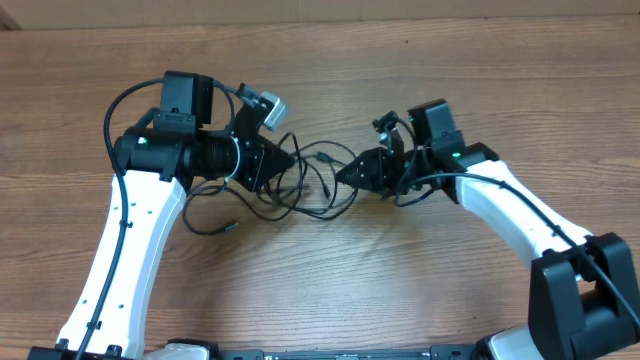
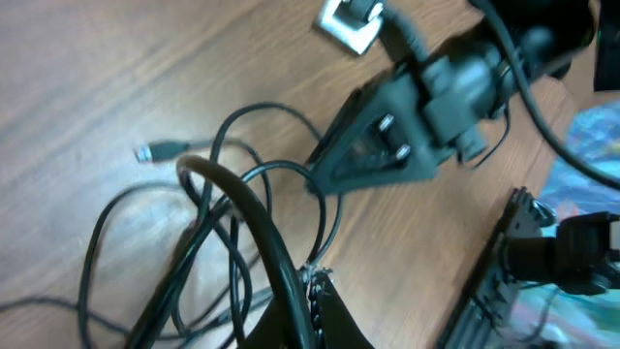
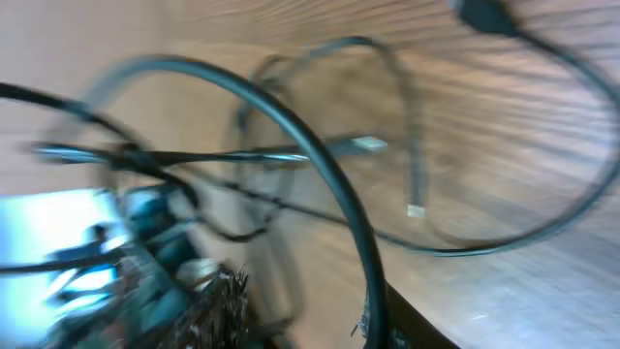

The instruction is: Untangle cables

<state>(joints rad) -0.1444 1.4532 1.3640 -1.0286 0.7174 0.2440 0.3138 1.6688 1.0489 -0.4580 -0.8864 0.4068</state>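
Observation:
The cables (image 1: 312, 186) are thin black cords tangled in loose loops at the table's middle, between my two grippers. One plug end (image 1: 230, 227) trails off to the front left. My left gripper (image 1: 290, 160) points right into the tangle. In the left wrist view it (image 2: 305, 291) is shut on one strand of the cables (image 2: 232, 218), which arches up from its tips. My right gripper (image 1: 345, 172) points left, and its tip (image 2: 318, 179) touches a loop. The right wrist view is blurred: the right gripper (image 3: 310, 310) has its jaws apart, with a cable strand (image 3: 291, 126) running along one finger.
The wooden table (image 1: 400, 280) stretches round the tangle. A loose plug (image 2: 155, 152) lies on the wood to the left of the loops. A black frame (image 2: 504, 262) and the right arm's base (image 1: 585, 300) stand at the table's near right edge.

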